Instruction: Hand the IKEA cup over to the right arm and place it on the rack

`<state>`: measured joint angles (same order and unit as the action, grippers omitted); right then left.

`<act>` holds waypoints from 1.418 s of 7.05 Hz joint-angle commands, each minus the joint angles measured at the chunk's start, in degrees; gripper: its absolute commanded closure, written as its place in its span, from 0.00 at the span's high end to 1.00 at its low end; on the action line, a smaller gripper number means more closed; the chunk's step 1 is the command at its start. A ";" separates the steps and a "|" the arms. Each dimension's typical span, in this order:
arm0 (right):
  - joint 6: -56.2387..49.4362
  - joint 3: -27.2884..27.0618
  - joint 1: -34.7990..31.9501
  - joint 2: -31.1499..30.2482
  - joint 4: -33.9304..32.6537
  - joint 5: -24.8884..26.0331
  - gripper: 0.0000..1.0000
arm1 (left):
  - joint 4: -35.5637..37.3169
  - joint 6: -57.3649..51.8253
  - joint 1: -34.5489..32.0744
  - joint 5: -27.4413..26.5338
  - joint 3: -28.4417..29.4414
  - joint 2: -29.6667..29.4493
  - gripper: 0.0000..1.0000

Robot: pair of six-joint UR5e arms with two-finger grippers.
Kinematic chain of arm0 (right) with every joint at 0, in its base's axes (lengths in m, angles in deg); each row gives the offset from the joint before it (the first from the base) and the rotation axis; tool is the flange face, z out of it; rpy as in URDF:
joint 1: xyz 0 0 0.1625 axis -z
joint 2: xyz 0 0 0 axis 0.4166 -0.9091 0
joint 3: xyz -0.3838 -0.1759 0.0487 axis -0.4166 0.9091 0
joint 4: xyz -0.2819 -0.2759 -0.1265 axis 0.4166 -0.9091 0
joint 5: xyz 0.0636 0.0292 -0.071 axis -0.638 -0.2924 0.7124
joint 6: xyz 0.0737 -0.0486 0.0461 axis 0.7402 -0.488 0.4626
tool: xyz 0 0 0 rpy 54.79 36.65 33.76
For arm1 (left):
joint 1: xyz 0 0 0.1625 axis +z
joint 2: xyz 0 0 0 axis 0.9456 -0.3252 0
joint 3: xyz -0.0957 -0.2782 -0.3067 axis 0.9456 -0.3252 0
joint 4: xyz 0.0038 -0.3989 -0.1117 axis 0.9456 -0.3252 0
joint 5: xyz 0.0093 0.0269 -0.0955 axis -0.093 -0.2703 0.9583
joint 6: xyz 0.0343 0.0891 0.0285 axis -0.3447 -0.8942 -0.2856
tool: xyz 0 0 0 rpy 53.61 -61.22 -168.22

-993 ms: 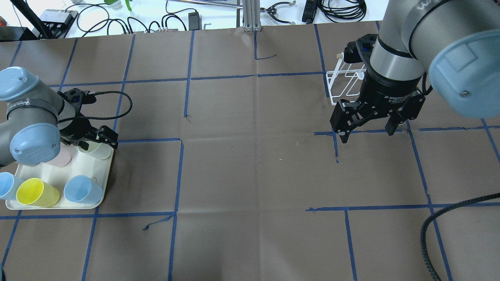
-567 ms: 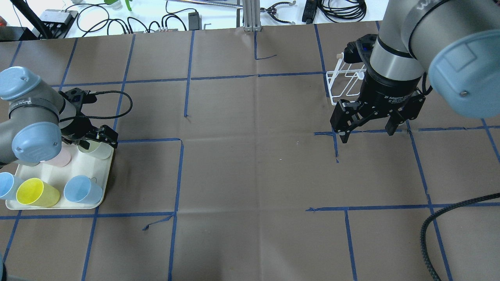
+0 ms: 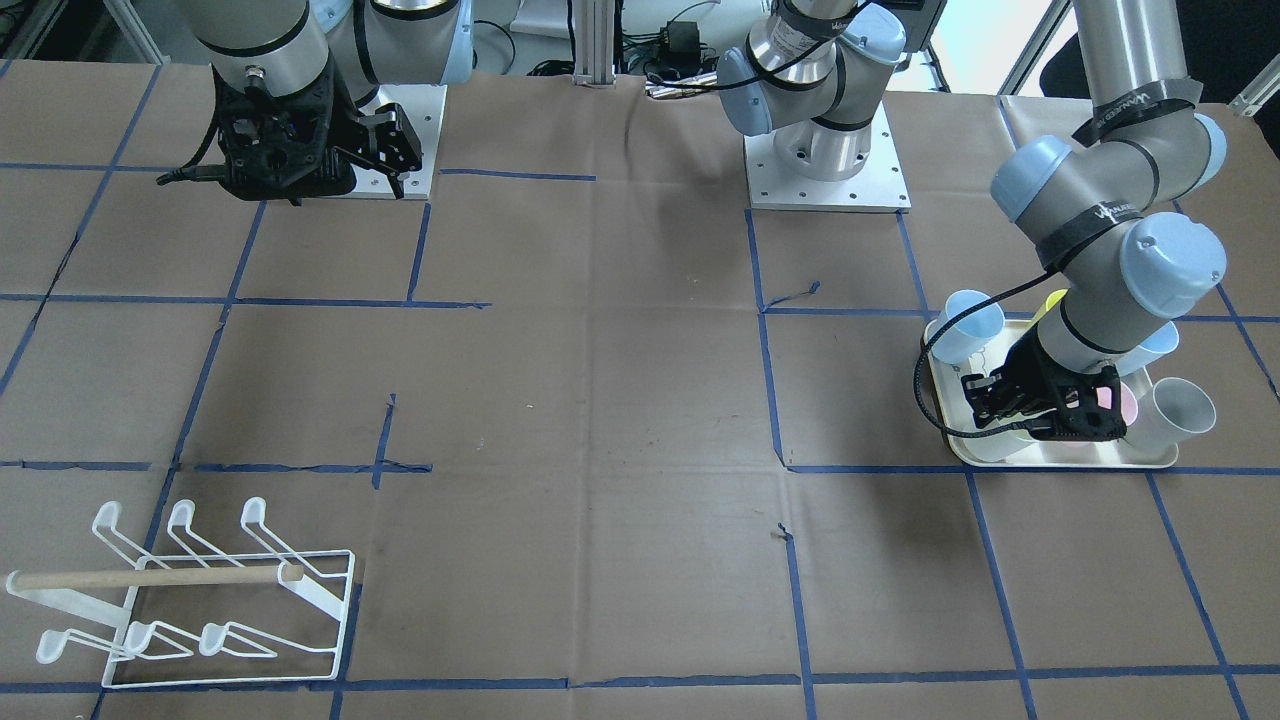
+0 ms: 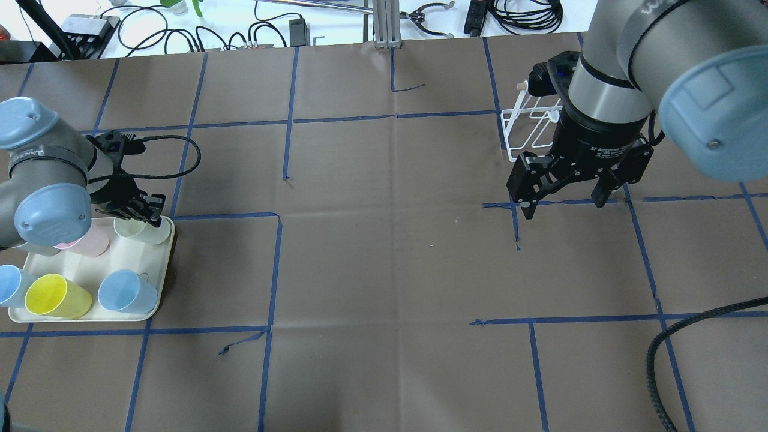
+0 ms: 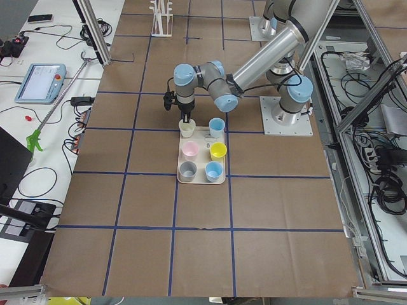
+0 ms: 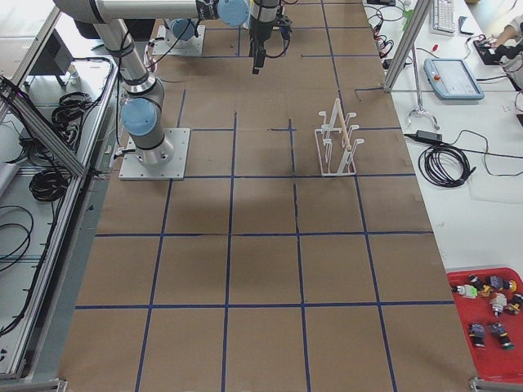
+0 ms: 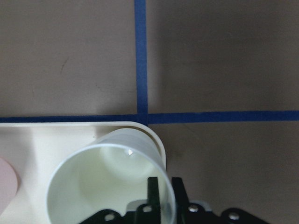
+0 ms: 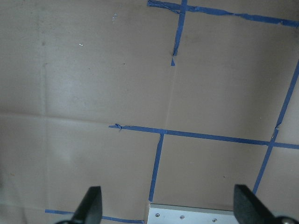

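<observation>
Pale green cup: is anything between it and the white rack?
Nothing visible does. Only blue-taped brown paper lies between the pale green plastic cup on the cream tray and the white wire rack.

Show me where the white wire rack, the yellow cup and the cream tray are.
rack (image 3: 160, 576): exterior front-facing view, on its wooden handle.
yellow cup (image 4: 54, 295): overhead exterior view, on its open mouth.
tray (image 4: 129, 255): overhead exterior view, on the bare floor between the cups.
</observation>
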<state>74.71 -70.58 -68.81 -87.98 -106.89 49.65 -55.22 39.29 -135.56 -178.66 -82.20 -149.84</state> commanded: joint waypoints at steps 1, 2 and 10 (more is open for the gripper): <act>0.01 0.00 0.00 0.08 0.01 0.00 1.00 | -9.74 0.06 -0.14 -1.35 6.79 1.60 0.00; 0.01 0.00 0.00 0.08 0.01 0.00 1.00 | -17.02 0.24 -0.23 -1.26 12.04 3.00 0.00; 8.68 -4.36 0.00 0.61 -26.90 -8.61 0.99 | -21.11 0.85 -7.86 10.13 24.35 3.71 0.00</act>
<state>79.71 -72.08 -68.81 -87.24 -125.85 41.66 -83.67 40.15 -141.22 -172.78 -54.53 -146.44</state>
